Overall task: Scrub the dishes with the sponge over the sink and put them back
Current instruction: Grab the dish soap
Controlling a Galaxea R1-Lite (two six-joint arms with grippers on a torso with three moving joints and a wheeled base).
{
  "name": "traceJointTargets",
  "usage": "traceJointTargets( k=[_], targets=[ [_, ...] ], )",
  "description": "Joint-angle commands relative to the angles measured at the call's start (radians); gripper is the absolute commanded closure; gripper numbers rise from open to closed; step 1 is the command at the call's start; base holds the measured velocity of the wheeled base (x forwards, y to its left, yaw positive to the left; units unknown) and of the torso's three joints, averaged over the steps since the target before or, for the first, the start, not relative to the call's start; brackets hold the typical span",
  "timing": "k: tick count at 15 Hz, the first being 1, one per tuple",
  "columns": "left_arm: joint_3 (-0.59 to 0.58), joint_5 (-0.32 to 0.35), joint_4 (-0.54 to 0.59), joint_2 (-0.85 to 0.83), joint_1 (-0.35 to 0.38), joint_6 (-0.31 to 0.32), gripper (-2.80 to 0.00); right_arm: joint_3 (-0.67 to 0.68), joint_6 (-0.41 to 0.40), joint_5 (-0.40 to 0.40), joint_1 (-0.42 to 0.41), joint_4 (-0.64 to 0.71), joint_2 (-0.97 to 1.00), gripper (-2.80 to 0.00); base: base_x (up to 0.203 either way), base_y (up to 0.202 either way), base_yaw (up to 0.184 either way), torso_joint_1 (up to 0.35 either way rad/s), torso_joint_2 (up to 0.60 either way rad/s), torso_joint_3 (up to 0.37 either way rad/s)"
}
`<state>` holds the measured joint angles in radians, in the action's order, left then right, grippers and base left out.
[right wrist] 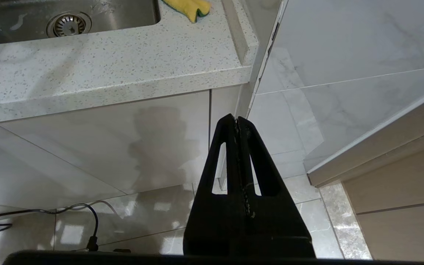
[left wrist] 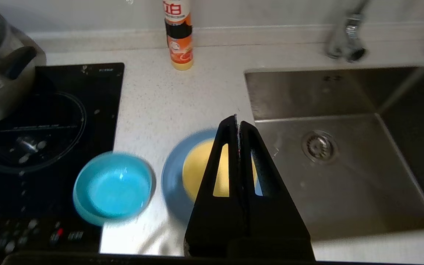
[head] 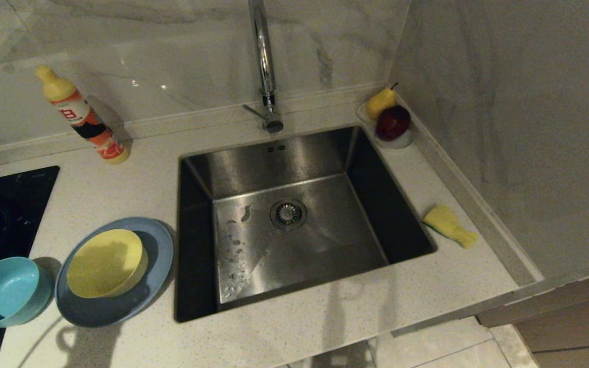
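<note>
Left end effector (left wrist: 238, 123) closed, empty, above yellow bowl (head: 106, 262) in blue-grey plate (head: 159, 245); right end effector (right wrist: 237, 123) closed, empty, beyond surface (right wrist: 105, 66) edge.

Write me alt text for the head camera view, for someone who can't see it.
A brushed stainless steel sink sits empty in a pale speckled countertop, under a tall chrome tap. To its left, a yellow bowl rests on a blue-grey plate beside a teal-blue bowl; to its right lies a yellow sponge.
</note>
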<state>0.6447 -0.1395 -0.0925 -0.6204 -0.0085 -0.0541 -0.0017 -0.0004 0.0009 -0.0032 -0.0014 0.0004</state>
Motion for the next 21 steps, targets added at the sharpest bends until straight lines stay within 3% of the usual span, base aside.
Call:
traceJointTargets(
  k=[1,8,17,19,21],
  targets=[
    [0.125,-0.035,-0.045,-0.363,0.001,-0.027,0.0,0.0,-0.001,0.001,0.0,0.0,0.0,0.0,0.0,0.0,0.0,0.0,0.0,0.0],
    [0.386,-0.169,-0.344,-0.97,0.001,-0.093,0.0,0.0,0.0,0.001,0.0,0.0,0.0,0.0,0.0,0.0,0.0,0.0,0.0,0.0],
    [0.587,-0.241,-0.493,-1.233,0.04,-0.1,0.0,0.0,0.0,0.001,0.0,0.0,0.0,0.0,0.0,0.0,0.0,0.0,0.0,0.0],
    [0.622,-0.239,-0.496,-1.275,0.054,-0.105,-2.8,0.0,0.0,0.001,0.0,0.0,0.0,0.0,0.0,0.0,0.0,0.0,0.0,0.0],
    [0.668,-0.235,-0.496,-1.314,0.068,-0.119,-2.8,0.0,0.0,0.001,0.0,0.0,0.0,0.0,0.0,0.0,0.0,0.0,0.0,0.0]
  ],
)
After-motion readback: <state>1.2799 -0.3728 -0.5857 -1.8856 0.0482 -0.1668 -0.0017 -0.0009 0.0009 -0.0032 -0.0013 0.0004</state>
